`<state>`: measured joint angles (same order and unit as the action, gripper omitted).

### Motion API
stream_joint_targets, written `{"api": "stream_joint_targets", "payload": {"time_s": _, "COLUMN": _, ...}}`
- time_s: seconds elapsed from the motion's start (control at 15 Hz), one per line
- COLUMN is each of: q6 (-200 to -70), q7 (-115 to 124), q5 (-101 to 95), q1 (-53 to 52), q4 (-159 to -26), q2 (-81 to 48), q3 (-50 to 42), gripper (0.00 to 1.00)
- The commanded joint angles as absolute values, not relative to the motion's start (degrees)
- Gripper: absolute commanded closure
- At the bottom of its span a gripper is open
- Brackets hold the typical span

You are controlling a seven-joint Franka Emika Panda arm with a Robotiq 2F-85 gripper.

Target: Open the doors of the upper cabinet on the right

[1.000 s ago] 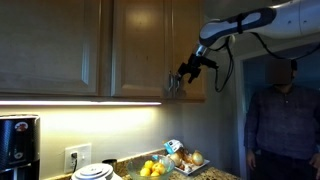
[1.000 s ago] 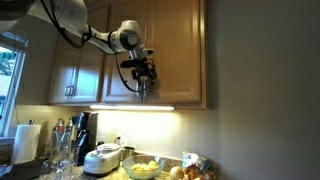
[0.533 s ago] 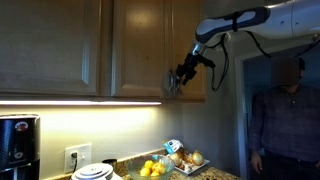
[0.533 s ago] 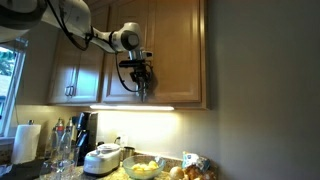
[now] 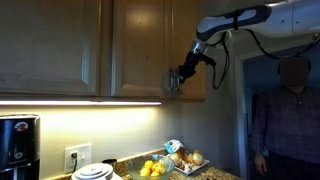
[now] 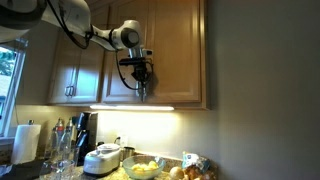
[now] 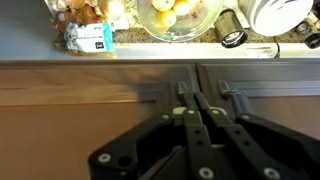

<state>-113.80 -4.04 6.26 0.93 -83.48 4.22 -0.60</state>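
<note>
The upper cabinet hangs over the counter, and both doors are closed in both exterior views; one door (image 5: 138, 45) (image 6: 175, 55) lies beside the other door (image 5: 186, 35) (image 6: 112, 80). My gripper (image 5: 172, 82) (image 6: 141, 88) (image 7: 198, 98) is at the doors' lower edge, by the middle seam. In the wrist view its fingers are pressed together between the two slim silver handles, one handle (image 7: 182, 88) to the left and one handle (image 7: 224, 90) to the right. The gripper is shut, and nothing shows between the fingertips.
Below is a counter with a bowl of lemons (image 5: 152, 168) (image 6: 143, 168), a white cooker (image 6: 103, 158), a coffee maker (image 5: 15, 145) and a paper towel roll (image 6: 25, 140). A person (image 5: 285, 110) stands by the doorway. Another wooden cabinet (image 6: 72, 60) adjoins.
The jaws have gone from open to shut at the doors' lower edge. The arm has hardly moved, and the doors stay closed.
</note>
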Motion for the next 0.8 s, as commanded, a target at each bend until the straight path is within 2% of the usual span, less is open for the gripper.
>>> {"api": "stream_joint_targets", "payload": {"time_s": 0.0, "q6": -112.5, "q7": -5.1, "q5": 3.4, "q1": 1.2, "q4": -83.6, "q2": 4.6, "q3": -0.7, "gripper": 0.72}}
{"api": "stream_joint_targets", "payload": {"time_s": 0.07, "q6": -112.5, "q7": -5.1, "q5": 2.8, "q1": 1.1, "q4": -83.8, "q2": 4.8, "q3": -0.6, "gripper": 0.71}}
{"api": "stream_joint_targets", "payload": {"time_s": 0.13, "q6": -112.6, "q7": -5.1, "q5": 2.3, "q1": 1.0, "q4": -83.9, "q2": 4.9, "q3": -0.5, "gripper": 0.67}}
{"api": "stream_joint_targets", "payload": {"time_s": 0.73, "q6": -112.8, "q7": -5.4, "q5": 1.8, "q1": 0.7, "q4": -82.9, "q2": 3.7, "q3": 0.2, "gripper": 0.08}}
